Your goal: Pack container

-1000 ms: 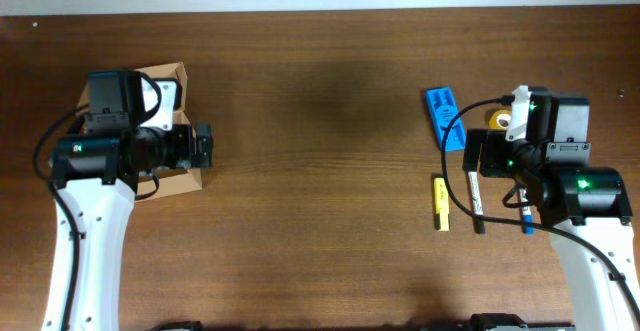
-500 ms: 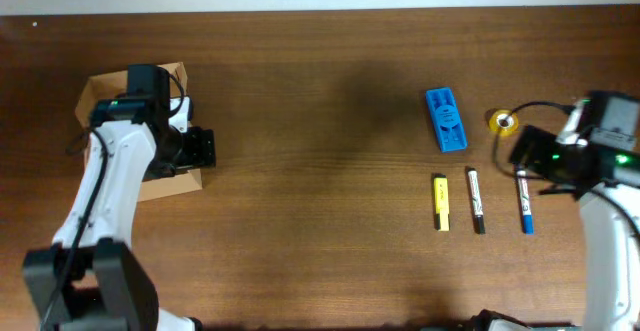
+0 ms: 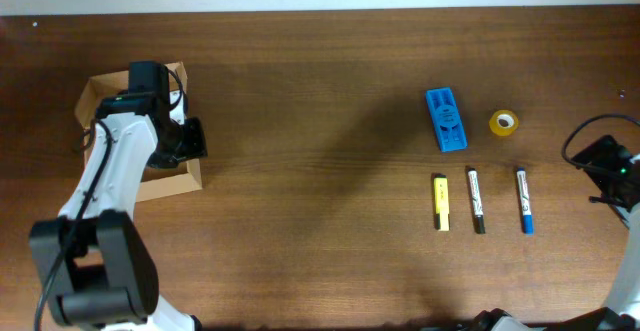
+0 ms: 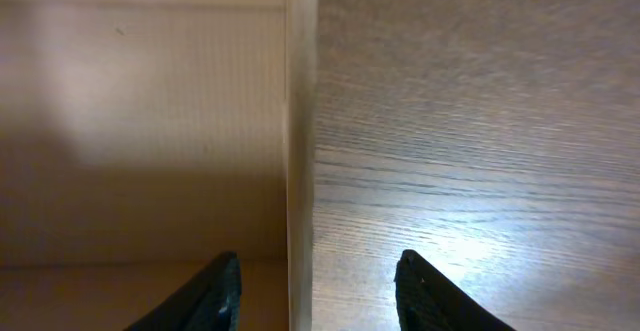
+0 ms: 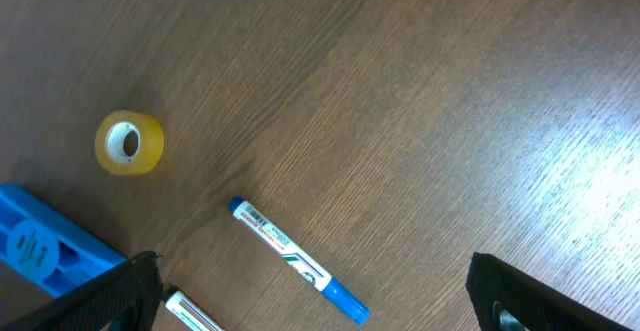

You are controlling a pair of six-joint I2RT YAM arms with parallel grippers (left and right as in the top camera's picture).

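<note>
The container (image 3: 100, 93) is a tan cardboard box, open-topped, at the far left of the table. My left gripper (image 3: 190, 141) is at its right wall. In the left wrist view that wall (image 4: 300, 121) runs between the fingers of my left gripper (image 4: 318, 261). One finger is inside the box and the other over the table, each with a gap to the wall, so the gripper is open. My right gripper (image 3: 610, 166) is at the table's right edge. The right wrist view shows my right gripper (image 5: 315, 301) wide open and holding nothing, above a blue marker (image 5: 298, 261).
A yellow highlighter (image 3: 440, 202), a black marker (image 3: 476, 200) and the blue marker (image 3: 523, 200) lie side by side at the right. Behind them sit a blue block-shaped object (image 3: 446, 120) and a yellow tape roll (image 3: 504, 123).
My left jaws have narrowed around the box wall. The right arm has pulled away from the pens to the table's right edge, its gripper still open.
</note>
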